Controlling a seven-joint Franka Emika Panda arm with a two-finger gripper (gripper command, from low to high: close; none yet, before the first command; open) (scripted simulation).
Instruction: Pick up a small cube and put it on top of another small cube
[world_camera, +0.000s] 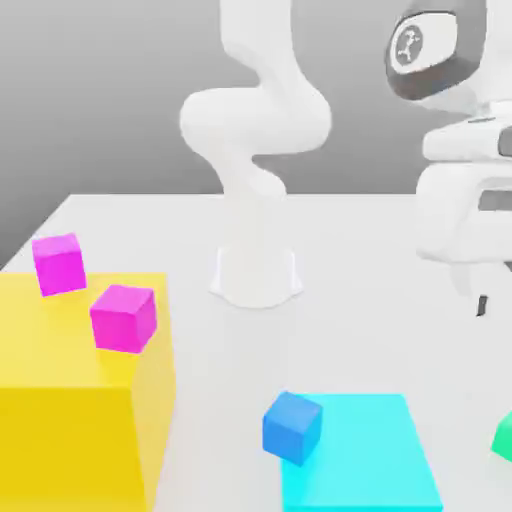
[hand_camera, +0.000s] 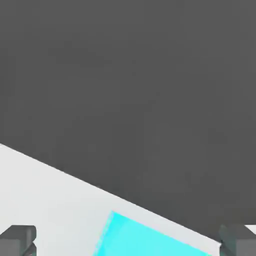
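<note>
The small cubes look light and hard, like toy blocks, so I think a soft pinch on two flat sides, about halfway up, would hold one well. They might slide if pinched at a corner (corners are tricky!). Nothing looks easy to break. In the exterior view, one pink cube (world_camera: 123, 319) sits on the yellow block (world_camera: 65, 440) at the lower left of the frame, and another pink cube (world_camera: 59, 265) is by the block's far edge. A blue cube (world_camera: 292, 428) is at the cyan block (world_camera: 360, 455), low in the middle, and a green cube (world_camera: 505, 438) peeks in at the lower right. I can't tell which one should be picked.

The arm (world_camera: 255, 125) bends over, and its hand (world_camera: 465, 215) hangs above the counter (world_camera: 225, 380) at the right side, pointing down. The jaws are wide apart, with nothing in them.
</note>
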